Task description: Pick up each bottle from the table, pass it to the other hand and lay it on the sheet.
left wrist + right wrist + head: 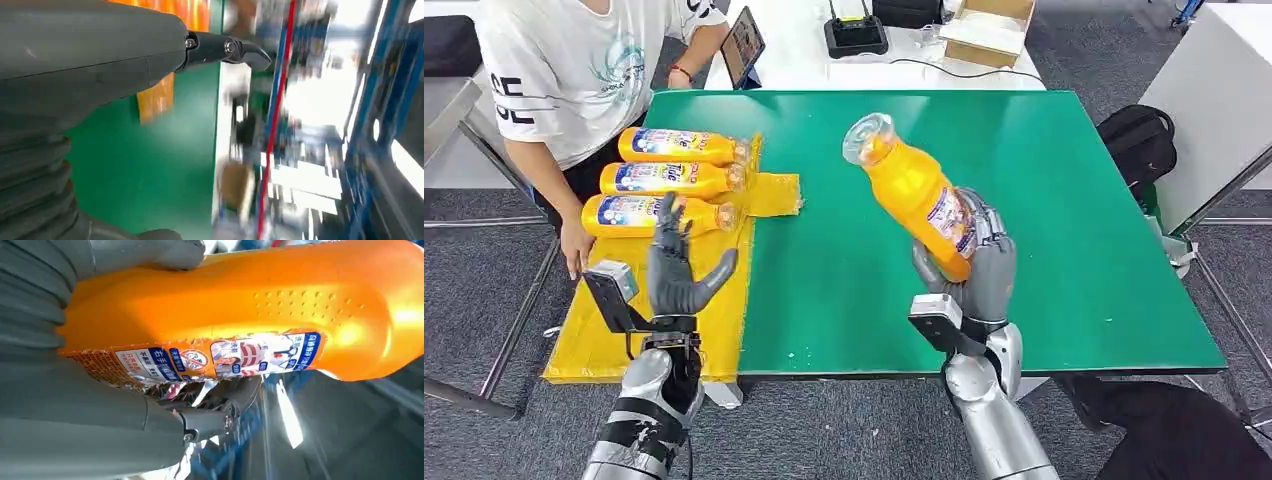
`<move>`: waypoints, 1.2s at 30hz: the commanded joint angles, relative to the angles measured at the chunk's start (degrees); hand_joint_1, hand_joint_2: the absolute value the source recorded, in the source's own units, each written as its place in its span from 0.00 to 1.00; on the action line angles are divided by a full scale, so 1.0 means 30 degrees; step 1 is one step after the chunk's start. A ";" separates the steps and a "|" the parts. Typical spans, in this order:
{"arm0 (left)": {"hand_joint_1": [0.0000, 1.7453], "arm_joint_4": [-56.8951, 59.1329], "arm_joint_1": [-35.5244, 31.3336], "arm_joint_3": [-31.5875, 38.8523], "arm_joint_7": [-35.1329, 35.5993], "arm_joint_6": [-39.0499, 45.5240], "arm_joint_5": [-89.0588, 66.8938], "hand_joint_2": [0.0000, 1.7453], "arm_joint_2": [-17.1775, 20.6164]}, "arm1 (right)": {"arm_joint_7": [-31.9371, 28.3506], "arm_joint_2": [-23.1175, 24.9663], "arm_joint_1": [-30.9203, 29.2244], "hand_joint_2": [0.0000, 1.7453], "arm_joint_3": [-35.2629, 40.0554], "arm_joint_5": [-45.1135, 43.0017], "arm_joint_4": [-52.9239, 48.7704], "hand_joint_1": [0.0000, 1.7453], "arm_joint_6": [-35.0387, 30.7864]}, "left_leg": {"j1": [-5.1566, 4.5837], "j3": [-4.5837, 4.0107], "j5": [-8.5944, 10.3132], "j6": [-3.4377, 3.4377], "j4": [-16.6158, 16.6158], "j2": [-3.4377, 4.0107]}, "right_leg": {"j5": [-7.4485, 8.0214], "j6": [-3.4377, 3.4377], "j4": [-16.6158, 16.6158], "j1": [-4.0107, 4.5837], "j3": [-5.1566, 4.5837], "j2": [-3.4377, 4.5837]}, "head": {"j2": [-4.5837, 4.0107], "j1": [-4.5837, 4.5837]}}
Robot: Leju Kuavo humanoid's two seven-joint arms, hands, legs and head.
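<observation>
My right hand (977, 268) grips an orange bottle (911, 190) around its lower body, lifted above the green table (1044, 230) and tilted with its cap toward the far left. Seen from the right wrist, the bottle (240, 315) lies across my hand (75, 415), its torn label showing. My left hand (678, 268) is raised with fingers apart and holds nothing, over the yellow sheet (604, 330) at the table's left edge. Three orange bottles (674, 180) lie side by side on the sheet just beyond that hand. In the left wrist view my hand (100, 60) sits above the green table (150, 165).
A person in a white shirt (574, 70) sits at the far left of the table, one hand (576, 250) resting close to the sheet. A tablet (742, 45), a black device (855, 35) and a cardboard box (989, 28) stand behind the table. A black bag (1139, 140) lies at right.
</observation>
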 commanded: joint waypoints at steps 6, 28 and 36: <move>0.00 0.0076 -0.0535 -0.2598 0.0714 -0.2845 0.1037 1.00 0.0471 | -0.0966 0.0562 -0.1704 1.00 0.0685 -0.1023 0.5048 1.00 0.1873 | 0.0006 0.0066 -0.0026 0.0021 -0.0018 0.0047 | -0.0008 -0.0067 -0.0021 0.0022 0.0061 0.0024 | 0.0000 -0.0007; 0.00 0.3180 -0.2374 -0.3758 0.0936 -0.3847 0.1330 1.00 -0.0190 | -0.1238 0.2095 -0.3789 1.00 0.6205 0.1665 0.9082 1.00 0.1749 | 0.0006 0.0050 -0.0017 0.0017 -0.0012 0.0017 | -0.0013 -0.0048 -0.0013 0.0017 0.0047 -0.0004 | 0.0000 -0.0007; 0.00 0.2359 -0.2387 -0.3007 0.0865 -0.4601 0.2295 1.00 -0.0113 | -0.1307 0.1847 -0.4131 1.00 0.6792 0.1061 1.0561 1.00 0.3857 | 0.0009 0.0046 -0.0014 0.0021 -0.0014 0.0005 | -0.0013 -0.0051 -0.0018 0.0022 0.0049 -0.0017 | 0.0000 0.0000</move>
